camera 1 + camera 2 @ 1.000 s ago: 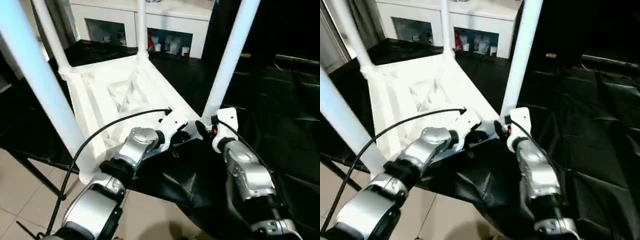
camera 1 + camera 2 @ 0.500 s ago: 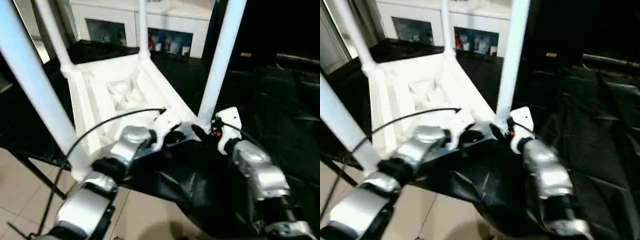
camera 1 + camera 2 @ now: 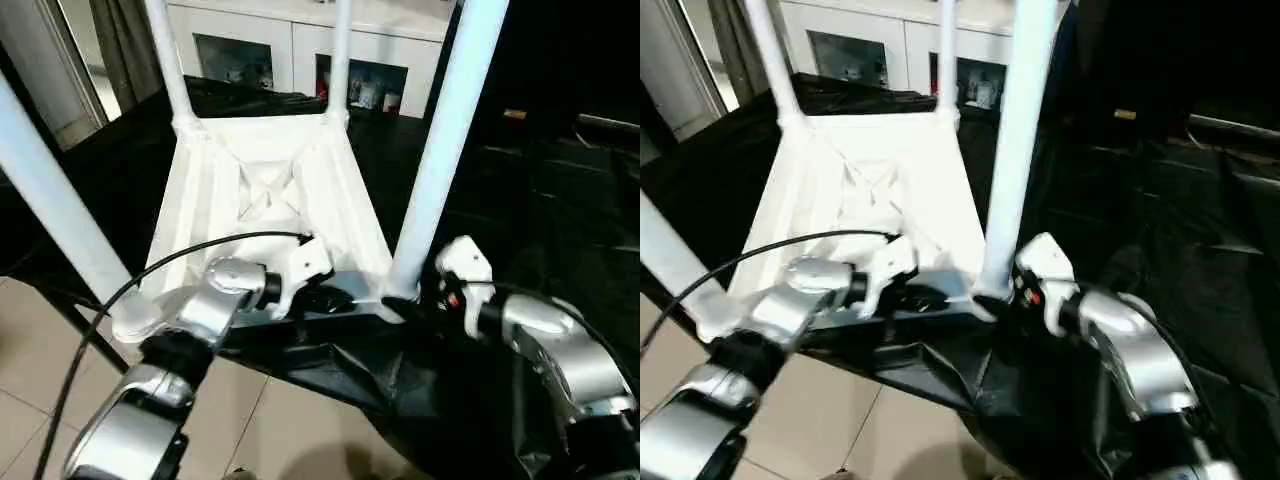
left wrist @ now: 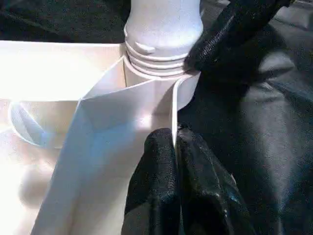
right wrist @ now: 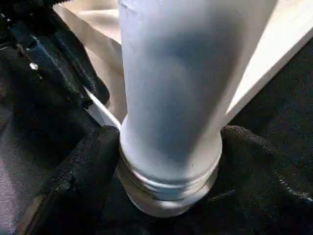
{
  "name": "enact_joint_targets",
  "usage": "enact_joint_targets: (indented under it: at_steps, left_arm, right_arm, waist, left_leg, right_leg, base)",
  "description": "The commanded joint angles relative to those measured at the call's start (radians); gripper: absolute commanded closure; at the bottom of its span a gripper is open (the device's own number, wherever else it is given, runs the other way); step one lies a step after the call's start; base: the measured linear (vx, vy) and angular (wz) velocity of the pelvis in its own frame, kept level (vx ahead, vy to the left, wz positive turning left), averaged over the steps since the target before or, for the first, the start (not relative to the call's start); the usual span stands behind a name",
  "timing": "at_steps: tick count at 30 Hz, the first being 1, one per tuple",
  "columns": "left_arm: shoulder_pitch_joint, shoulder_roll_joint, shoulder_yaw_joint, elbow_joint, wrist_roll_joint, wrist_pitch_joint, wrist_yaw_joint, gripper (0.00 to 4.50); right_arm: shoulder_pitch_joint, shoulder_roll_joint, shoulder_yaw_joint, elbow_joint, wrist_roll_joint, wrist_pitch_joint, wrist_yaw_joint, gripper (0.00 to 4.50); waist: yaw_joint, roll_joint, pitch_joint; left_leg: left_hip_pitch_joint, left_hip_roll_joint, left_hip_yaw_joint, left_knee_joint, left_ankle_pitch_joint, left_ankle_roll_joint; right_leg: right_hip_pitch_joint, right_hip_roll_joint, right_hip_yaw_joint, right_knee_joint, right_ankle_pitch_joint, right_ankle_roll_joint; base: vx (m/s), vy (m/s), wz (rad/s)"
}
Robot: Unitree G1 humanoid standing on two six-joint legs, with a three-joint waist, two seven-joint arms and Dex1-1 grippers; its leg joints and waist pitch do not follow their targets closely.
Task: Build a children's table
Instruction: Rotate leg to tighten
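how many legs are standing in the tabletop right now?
4. Near-left leg, near-right leg between the right gripper fingers, far-left leg, far-right leg.

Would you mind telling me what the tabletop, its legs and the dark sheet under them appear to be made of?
Tabletop: apparently moulded white plastic, going by its thin ribbed walls.
Legs: likely the same smooth white plastic, with moulded rings at the base.
Sheet: probably thin black plastic film, glossy and creased.

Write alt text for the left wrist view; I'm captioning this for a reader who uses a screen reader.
The left gripper, shut, pinches the thin raised rim of the white upturned tabletop between its two black fingers. Just beyond, a white leg stands in the corner socket, its threaded base showing, with a black finger of the right gripper against it. Black sheeting lies beside the tabletop.
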Motion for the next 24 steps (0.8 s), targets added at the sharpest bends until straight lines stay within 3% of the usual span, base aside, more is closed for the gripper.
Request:
enact_joint_targets:
  at_steps: [1, 12, 19, 24]
  left_arm:
    - [0.004, -0.015, 0.006, -0.068, -0.06, -0.009, -0.047, 4.5]
    - [0.02, -0.008, 0.002, -0.108, -0.062, 0.019, -0.06, 4.5]
    - [0.029, -0.006, 0.005, -0.117, -0.058, 0.028, -0.059, 4.5]
    - [0.005, -0.04, 0.02, -0.056, -0.016, 0.037, 0.071, 4.5]
  right_arm:
    - [0.0, -0.005, -0.001, -0.02, 0.024, 0.011, 0.008, 0.95]
    - [0.004, 0.003, -0.009, -0.026, 0.047, 0.025, 0.033, 1.71]
    - [0.013, 0.003, -0.007, -0.033, 0.055, 0.028, 0.036, 1.76]
    - [-0.009, 0.069, -0.027, 0.056, -0.005, 0.005, -0.121, 1.77]
  waist:
    - [0.0, -0.015, -0.063]
    - [-0.001, -0.015, -0.066]
    - [-0.001, -0.015, -0.066]
    - [-0.005, -0.015, -0.064]
  left_leg:
    - [-0.001, 0.023, -0.003, -0.069, -0.216, 0.062]
    - [-0.004, 0.023, -0.003, -0.068, -0.192, 0.064]
    - [-0.004, 0.023, -0.003, -0.067, -0.187, 0.066]
    - [-0.003, 0.02, -0.001, -0.067, -0.199, 0.053]
  right_leg:
    - [0.06, -0.064, 0.043, -0.081, -0.356, -0.164]
    - [0.061, -0.061, 0.043, -0.076, -0.325, -0.166]
    - [0.063, -0.061, 0.043, -0.075, -0.313, -0.171]
    - [0.056, -0.06, 0.041, -0.081, -0.346, -0.163]
  base:
    - [0.0, 0.0, 0.0]
    - [0.0, 0.0, 0.0]
    - [0.0, 0.0, 0.0]
    - [0.0, 0.0, 0.0]
